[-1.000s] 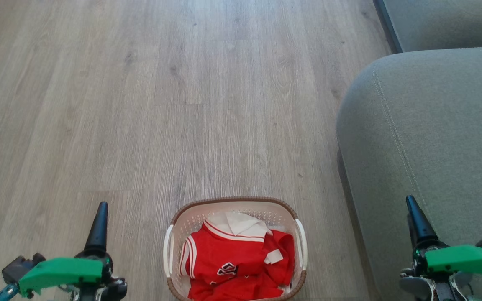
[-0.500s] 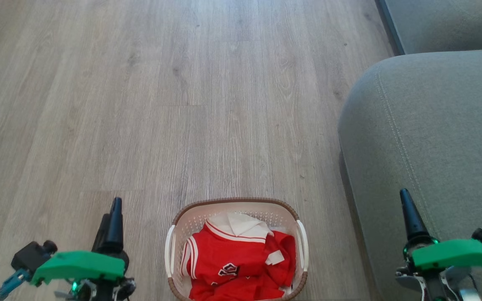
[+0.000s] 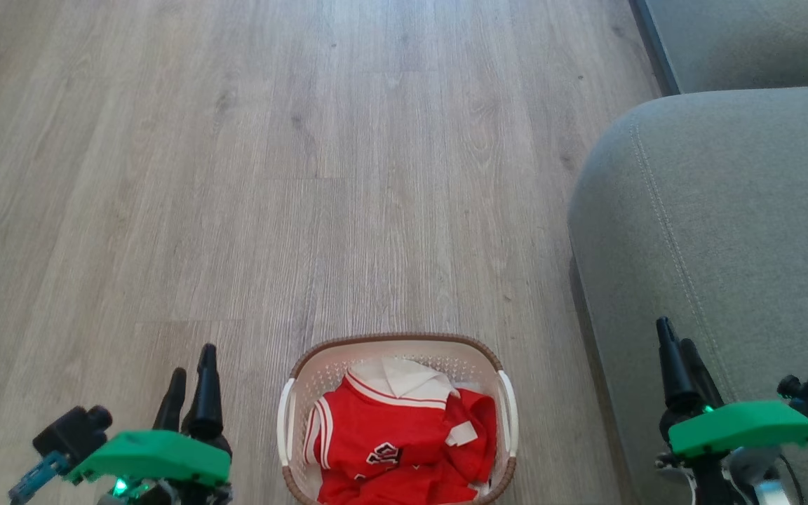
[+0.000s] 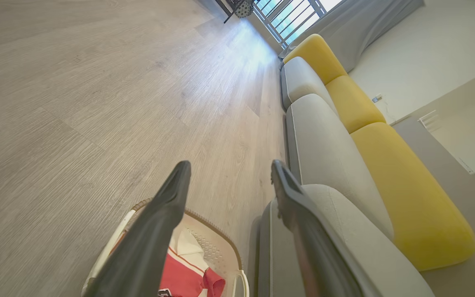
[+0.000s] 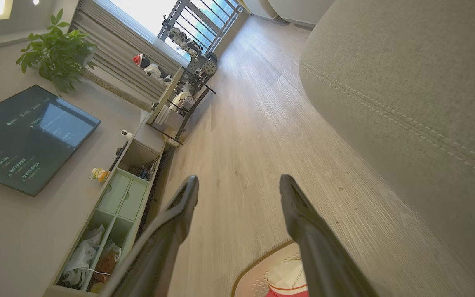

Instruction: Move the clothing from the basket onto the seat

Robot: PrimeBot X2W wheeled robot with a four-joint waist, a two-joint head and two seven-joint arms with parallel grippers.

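Both hands stand wide and empty: left hand (image 3: 192, 361) and right hand (image 3: 676, 334) have drifted inward toward the basket (image 3: 393, 338) on the floor (image 3: 306, 175) beside the seat (image 3: 726, 231). The clothing (image 3: 390, 435) lies heaped inside. Reaching in looks next.

Head camera up high, looking steeply down at the floor (image 3: 376, 175), basket (image 3: 393, 337) close at its bottom edge, seat (image 3: 726, 210) on the right. Left wrist camera sits low, facing across basket toward the seat; right wrist camera, low too, faces along the floor, and all three share basket and seat
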